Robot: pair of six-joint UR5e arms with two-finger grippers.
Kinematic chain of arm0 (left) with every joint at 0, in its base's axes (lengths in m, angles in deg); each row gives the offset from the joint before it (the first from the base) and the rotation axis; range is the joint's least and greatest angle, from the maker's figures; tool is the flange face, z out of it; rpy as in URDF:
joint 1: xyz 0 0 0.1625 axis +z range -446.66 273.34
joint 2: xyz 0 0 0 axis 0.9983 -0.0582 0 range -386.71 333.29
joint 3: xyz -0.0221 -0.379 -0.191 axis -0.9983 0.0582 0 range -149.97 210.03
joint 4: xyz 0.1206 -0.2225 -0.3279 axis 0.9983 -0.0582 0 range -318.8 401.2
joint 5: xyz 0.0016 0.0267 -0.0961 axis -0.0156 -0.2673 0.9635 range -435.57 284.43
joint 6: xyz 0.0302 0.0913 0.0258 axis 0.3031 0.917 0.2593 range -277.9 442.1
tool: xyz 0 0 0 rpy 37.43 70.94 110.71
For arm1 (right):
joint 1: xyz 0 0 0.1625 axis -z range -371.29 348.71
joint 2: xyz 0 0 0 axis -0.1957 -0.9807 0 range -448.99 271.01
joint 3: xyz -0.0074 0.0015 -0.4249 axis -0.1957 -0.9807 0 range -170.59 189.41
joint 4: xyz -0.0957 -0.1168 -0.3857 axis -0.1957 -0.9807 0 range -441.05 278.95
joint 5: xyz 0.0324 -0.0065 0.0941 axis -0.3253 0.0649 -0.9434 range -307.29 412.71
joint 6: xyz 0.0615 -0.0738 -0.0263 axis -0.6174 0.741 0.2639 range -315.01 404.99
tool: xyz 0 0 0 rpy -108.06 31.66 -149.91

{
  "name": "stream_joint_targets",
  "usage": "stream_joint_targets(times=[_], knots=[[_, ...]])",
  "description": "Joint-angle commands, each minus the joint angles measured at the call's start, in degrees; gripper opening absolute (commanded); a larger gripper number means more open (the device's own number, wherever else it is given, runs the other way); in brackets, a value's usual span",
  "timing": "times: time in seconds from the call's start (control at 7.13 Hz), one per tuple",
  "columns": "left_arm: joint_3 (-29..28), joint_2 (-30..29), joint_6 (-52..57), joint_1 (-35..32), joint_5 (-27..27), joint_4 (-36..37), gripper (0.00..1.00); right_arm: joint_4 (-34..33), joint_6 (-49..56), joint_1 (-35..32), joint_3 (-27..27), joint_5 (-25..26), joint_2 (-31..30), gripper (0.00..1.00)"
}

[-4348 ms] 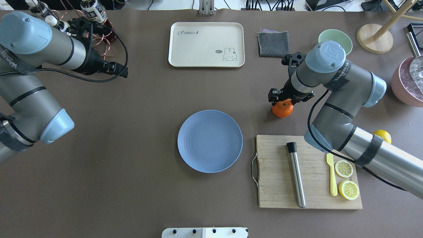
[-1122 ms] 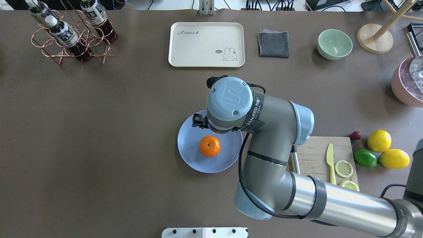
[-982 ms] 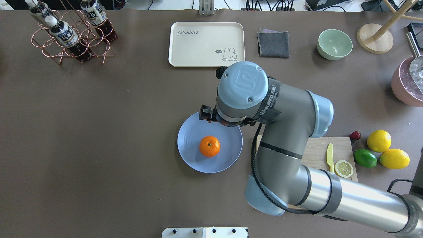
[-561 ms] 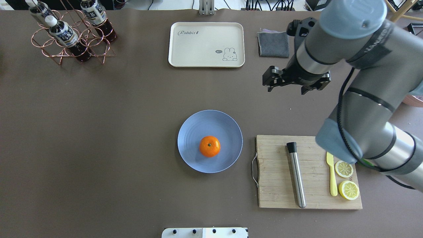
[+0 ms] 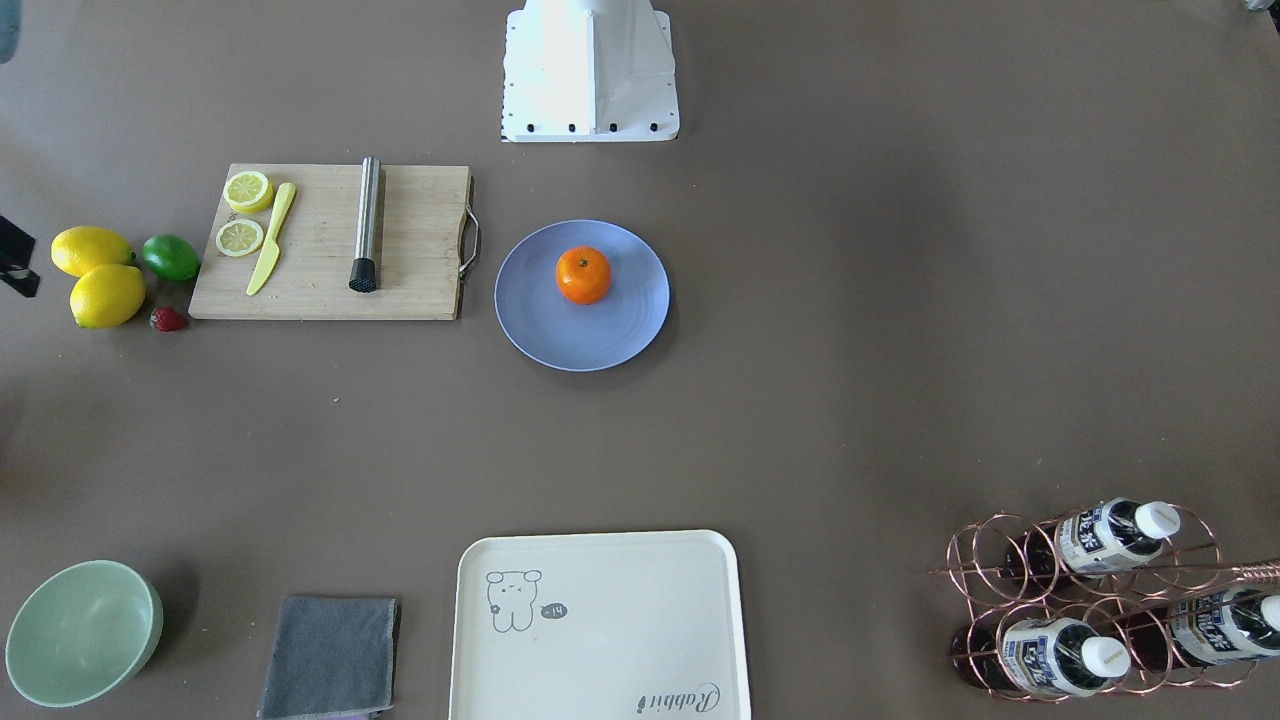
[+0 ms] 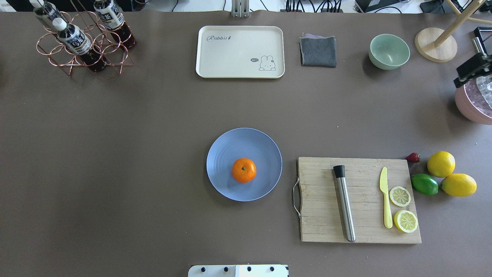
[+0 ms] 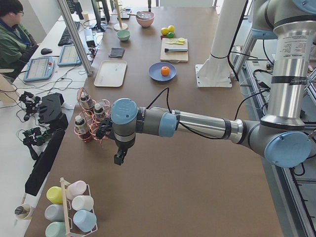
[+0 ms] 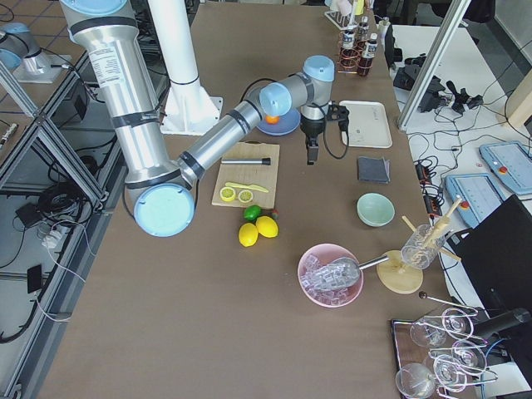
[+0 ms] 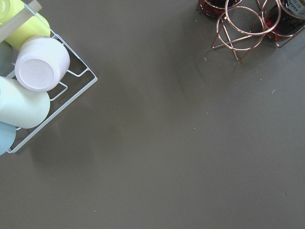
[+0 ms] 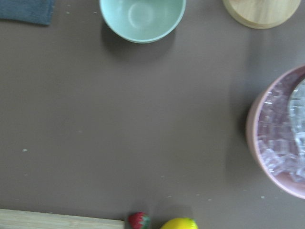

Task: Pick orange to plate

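Note:
The orange [image 6: 243, 170] rests on the light-blue plate [image 6: 223, 150] at mid-table, nothing touching it; the front view also shows the orange [image 5: 583, 275] on the plate [image 5: 560, 335]. My right gripper [image 6: 472, 71] pokes in at the overhead view's right edge, over the pink bowl, far from the plate. Only one end of it shows, but it is open. The left gripper [image 7: 118, 158] hangs near the bottle rack, seen only from the side; it is open.
Right of the plate lies a wooden cutting board [image 6: 326, 215] with a steel muddler [image 6: 344, 204], yellow knife and lemon slices. Lemons [image 6: 441, 164] and a lime [image 6: 424, 184] sit beyond it. Cream tray [image 6: 240, 52], grey cloth [image 6: 318, 50], mint bowl [image 6: 389, 51], bottle rack [image 6: 82, 38].
The right gripper carried the orange onto the plate, let go, then swung up and away to the table's right edge. The orange stays put. The left arm left the overhead view.

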Motion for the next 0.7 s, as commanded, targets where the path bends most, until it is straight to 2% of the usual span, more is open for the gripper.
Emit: stream_joint_targets(times=[0.0, 0.28, 0.56], knots=[[-0.4, -0.1, -0.3, 1.6, -1.1, 0.0, 0.98, 0.2, 21.5, -12.0, -10.5, -0.6, -2.2, 1.00], [-1.9, -0.3, -0.3, 2.2, -0.7, -0.3, 0.98, 3.3, 27.6, -15.3, -17.9, -0.7, -3.5, 1.00], [-1.8, 0.2, 0.0, 2.2, -0.7, -0.3, 0.98, 5.8, 27.2, -16.7, -19.9, -0.8, -3.6, 1.00]])
